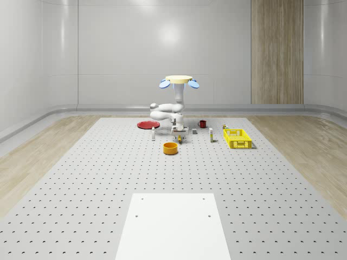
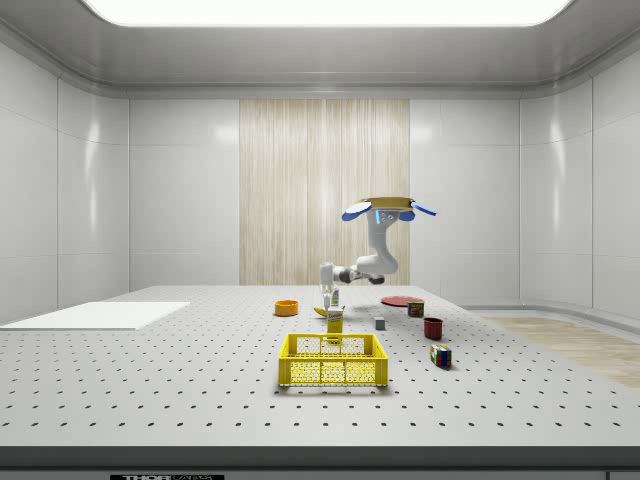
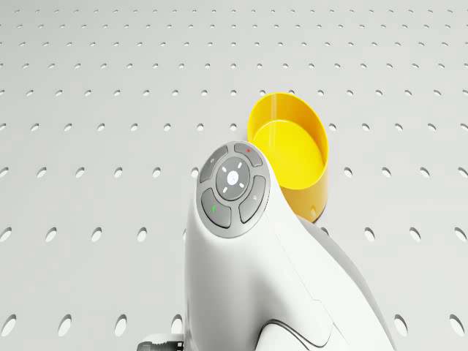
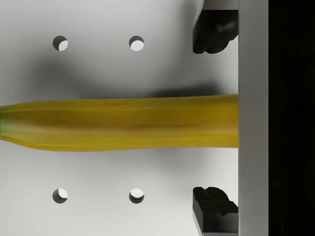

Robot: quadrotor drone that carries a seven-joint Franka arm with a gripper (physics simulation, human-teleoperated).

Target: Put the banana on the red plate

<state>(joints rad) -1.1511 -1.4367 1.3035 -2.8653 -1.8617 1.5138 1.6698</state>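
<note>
Two fingertips [image 4: 211, 37] stand apart, one each side of banana [image 4: 123, 123], not touching; pincer [image 4: 212, 123] low over it on counter [image 4: 88, 206]. Drone [image 1: 179, 80] hovers above, bowl [image 1: 147, 125] near. We should descend centred, then squeeze gently across middle before lifting.

No text, brand, number or sign can be read anywhere but "THORLABS" at the counter's front edge: the faint reddish mark on the banana [image 4: 118, 123] is too small to make out, and the carton [image 2: 334, 321] label is illegible.
</note>
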